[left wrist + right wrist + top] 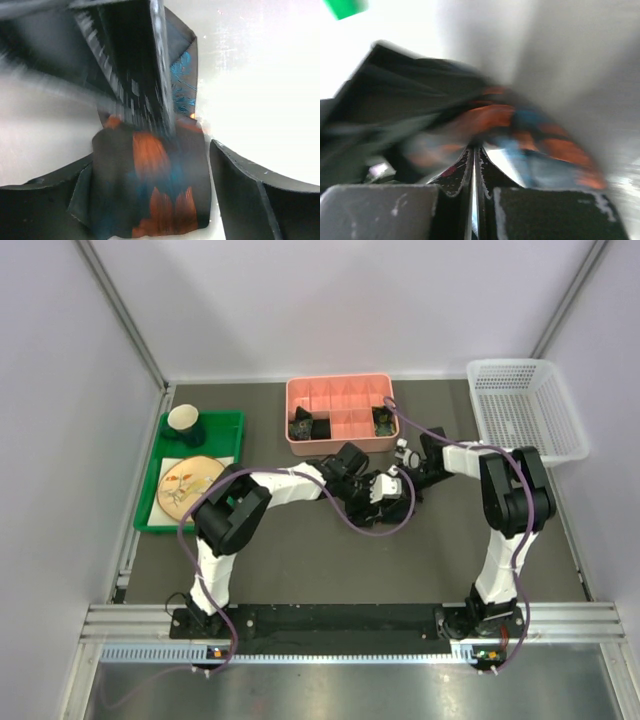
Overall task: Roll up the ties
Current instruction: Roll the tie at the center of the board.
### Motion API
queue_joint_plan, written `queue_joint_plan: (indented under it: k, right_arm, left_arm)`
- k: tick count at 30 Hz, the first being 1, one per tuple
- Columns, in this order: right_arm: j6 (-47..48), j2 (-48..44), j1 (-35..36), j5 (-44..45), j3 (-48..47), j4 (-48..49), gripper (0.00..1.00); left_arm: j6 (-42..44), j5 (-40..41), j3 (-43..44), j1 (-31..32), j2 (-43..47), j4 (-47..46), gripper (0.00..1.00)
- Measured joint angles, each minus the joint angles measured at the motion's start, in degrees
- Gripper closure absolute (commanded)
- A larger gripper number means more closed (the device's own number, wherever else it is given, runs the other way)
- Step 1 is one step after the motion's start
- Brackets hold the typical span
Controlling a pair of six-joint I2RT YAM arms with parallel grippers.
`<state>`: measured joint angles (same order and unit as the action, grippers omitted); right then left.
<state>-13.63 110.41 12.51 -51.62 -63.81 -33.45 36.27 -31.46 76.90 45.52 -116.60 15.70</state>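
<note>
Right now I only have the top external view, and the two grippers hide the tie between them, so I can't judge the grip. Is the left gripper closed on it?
Observer: No. In the left wrist view the left gripper is open, its fingers wide apart with the tie lying between them.
Operator: Which tie is it?
Observer: The black one with red-orange blotches and some blue print.
Operator: And the other arm?
Observer: Its wrist view shows the right gripper shut, the fabric right at its tips; blur hides whether it pinches any.
</note>
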Motion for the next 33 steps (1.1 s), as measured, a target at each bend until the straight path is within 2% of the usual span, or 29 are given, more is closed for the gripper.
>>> queue_joint_plan:
  k: [3, 5, 6, 7, 8, 10, 12, 18, 20, 21, 22, 25, 27, 33]
  right_arm:
    - [1.1, 0.4, 0.1, 7.3, 0.9, 1.0, 1.0]
    - [1.0, 0.7, 0.0, 8.6, 1.2, 1.0, 1.0]
    - [1.0, 0.6, 0.1, 8.9, 1.2, 1.0, 1.0]
    - [1.0, 0.6, 0.1, 9.0, 1.2, 1.0, 1.0]
    - [1.0, 0.6, 0.1, 9.0, 1.2, 1.0, 1.0]
    - [1.0, 0.6, 0.1, 8.9, 1.2, 1.0, 1.0]
    - [1.1, 0.6, 0.1, 8.7, 1.2, 1.0, 1.0]
    - [2.5, 0.6, 0.1, 8.3, 1.0, 0.7, 1.0]
    - [3.2, 0.6, 0.1, 8.1, 0.7, 0.0, 0.91]
    - [3.5, 0.6, 0.1, 8.0, 0.6, -0.2, 0.75]
    - [3.7, 0.6, -0.1, 7.5, 0.3, -0.8, 0.69]
    - [3.7, 0.4, -0.6, 4.3, 0.0, -1.1, 0.57]
    - [3.1, -0.1, -0.7, 1.2, 0.0, -1.3, 0.44]
    - [-0.2, -3.7, -0.7, -5.9, 0.2, 0.4, 0.43]
  left_arm:
    - [-2.2, -1.3, -4.0, -1.1, 2.3, -3.2, 0.2]
    - [-4.0, -2.2, -7.1, -1.9, 3.9, -5.9, 0.2]
    - [-4.9, -2.6, -8.5, -2.2, 4.7, -7.0, 0.25]
    - [-5.4, -3.0, -9.7, -2.5, 5.4, -8.2, 0.36]
    - [-6.1, -3.5, -10.5, -2.8, 5.8, -9.0, 0.62]
    - [-6.4, -3.9, -10.8, -3.1, 5.8, -9.7, 0.78]
    - [-6.3, -4.0, -10.0, -3.1, 5.5, -8.9, 0.85]
    - [-4.6, -3.7, -8.5, -3.1, 4.5, -7.4, 0.86]
    - [-4.0, -3.1, -8.2, -2.8, 4.5, -6.9, 0.82]
    - [-3.6, -2.8, -8.2, -2.7, 4.5, -6.6, 0.8]
    - [-3.2, -2.1, -8.0, -2.4, 4.5, -6.3, 0.78]
    - [-2.1, 0.8, -7.2, -1.1, 4.5, -4.9, 0.74]
    - [-1.6, 2.5, -6.8, -0.3, 4.5, -4.2, 0.73]
    - [-1.3, 5.0, -6.2, 0.7, 4.6, -3.0, 0.71]
